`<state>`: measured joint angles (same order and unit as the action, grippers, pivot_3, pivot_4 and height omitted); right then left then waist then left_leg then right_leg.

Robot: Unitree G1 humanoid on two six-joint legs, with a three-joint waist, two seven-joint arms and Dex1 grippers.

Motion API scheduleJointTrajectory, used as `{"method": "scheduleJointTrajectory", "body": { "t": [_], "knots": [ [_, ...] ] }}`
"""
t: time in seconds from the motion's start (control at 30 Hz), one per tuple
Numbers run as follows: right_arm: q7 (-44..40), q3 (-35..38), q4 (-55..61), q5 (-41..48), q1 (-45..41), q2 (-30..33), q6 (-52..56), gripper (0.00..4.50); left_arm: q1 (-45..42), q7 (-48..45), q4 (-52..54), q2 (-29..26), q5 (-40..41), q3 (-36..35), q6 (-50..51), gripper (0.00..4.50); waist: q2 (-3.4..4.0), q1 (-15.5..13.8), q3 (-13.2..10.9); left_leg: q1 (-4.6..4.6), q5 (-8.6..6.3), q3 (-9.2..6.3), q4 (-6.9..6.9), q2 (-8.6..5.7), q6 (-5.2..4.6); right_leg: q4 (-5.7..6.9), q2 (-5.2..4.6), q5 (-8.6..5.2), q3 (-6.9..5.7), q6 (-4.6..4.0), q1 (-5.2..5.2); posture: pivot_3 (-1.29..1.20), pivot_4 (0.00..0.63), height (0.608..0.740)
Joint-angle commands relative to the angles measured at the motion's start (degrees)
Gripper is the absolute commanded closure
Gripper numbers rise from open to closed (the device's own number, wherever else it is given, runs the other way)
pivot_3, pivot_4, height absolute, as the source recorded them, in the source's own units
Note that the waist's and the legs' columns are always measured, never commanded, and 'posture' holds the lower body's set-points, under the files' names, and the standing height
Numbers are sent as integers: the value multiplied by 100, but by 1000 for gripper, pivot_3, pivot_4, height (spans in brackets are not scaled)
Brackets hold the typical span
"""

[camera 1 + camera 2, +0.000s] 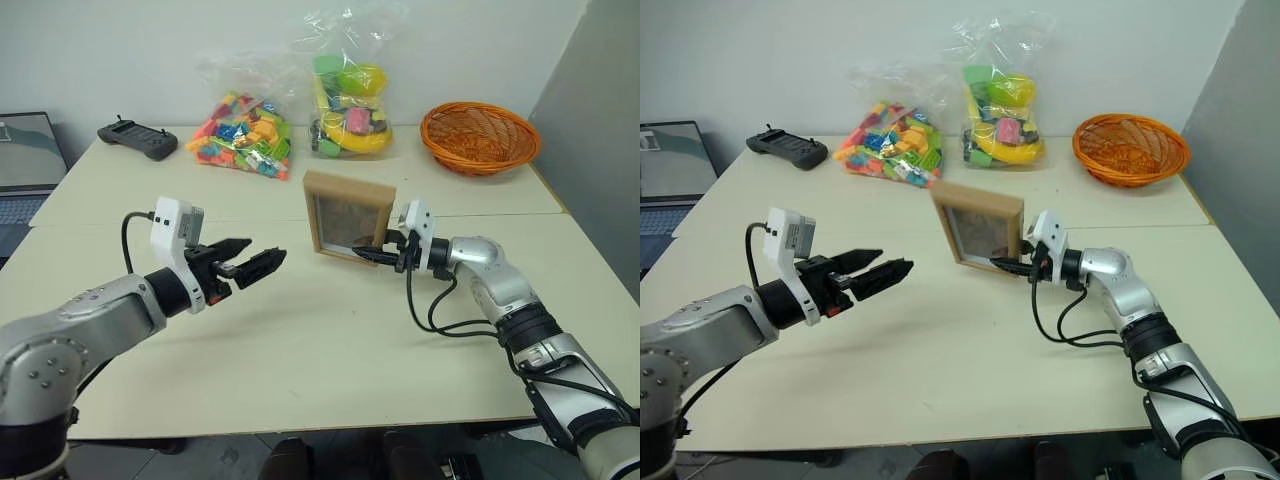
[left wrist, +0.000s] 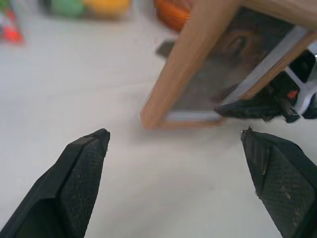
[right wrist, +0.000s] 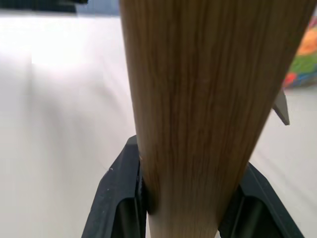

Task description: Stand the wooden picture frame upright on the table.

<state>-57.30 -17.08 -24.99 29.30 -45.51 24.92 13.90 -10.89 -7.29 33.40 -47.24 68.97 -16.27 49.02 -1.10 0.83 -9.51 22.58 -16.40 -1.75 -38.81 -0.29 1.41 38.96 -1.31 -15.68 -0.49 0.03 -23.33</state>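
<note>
Plain white wall point(image 1: 150, 50) at the back; grey wall point(image 1: 600, 120) on the right side; orange basket point(image 1: 480, 137) near that corner; 2 clear bags of bright toys, blocks bag point(image 1: 243, 132) & a taller bag point(image 1: 350, 105), sit by the back wall; black controller point(image 1: 138, 139) far left; open laptop point(image 1: 25, 165) at left edge; soft, even light.

Two head views look forward and down over the table point(image 1: 330, 340) — both share the frame point(image 1: 349, 215) and both arms. The left wrist view looks along its open fingers point(image 2: 74, 183) at the frame from nearby; the right wrist view sits close against the frame's wooden edge.
</note>
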Motion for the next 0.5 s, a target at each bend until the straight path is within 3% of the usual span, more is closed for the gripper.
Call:
{"method": "scheduleJointTrajectory", "body": {
  "t": [0.03,0.17,0.37,0.5],
  "knots": [
    [-269,301,7,385,-263,-260,1235,3177,440,-343,577,57,-1276,426,-629,0,1,-22,0,-3,0,2,3,-2,-1,1,0,0,4,0,0,0,150,740],
    [-267,502,-572,153,-325,-606,1404,3177,892,-663,577,253,-1993,759,-976,0,2,-46,0,-2,-3,7,7,-2,-5,1,1,-1,4,-2,-3,0,150,740],
    [-374,542,-1299,-562,-197,-919,325,3177,1260,-963,426,641,-2520,945,-1230,0,3,-66,-1,2,-10,14,3,-4,-18,2,1,-1,5,-1,-6,0,150,740],
    [-558,543,-1182,-792,76,-909,34,3177,1212,-1169,349,729,-2644,921,-1196,0,2,-72,-1,1,-10,11,3,-3,-19,3,1,-1,2,0,-6,0,150,740]
  ]
}}
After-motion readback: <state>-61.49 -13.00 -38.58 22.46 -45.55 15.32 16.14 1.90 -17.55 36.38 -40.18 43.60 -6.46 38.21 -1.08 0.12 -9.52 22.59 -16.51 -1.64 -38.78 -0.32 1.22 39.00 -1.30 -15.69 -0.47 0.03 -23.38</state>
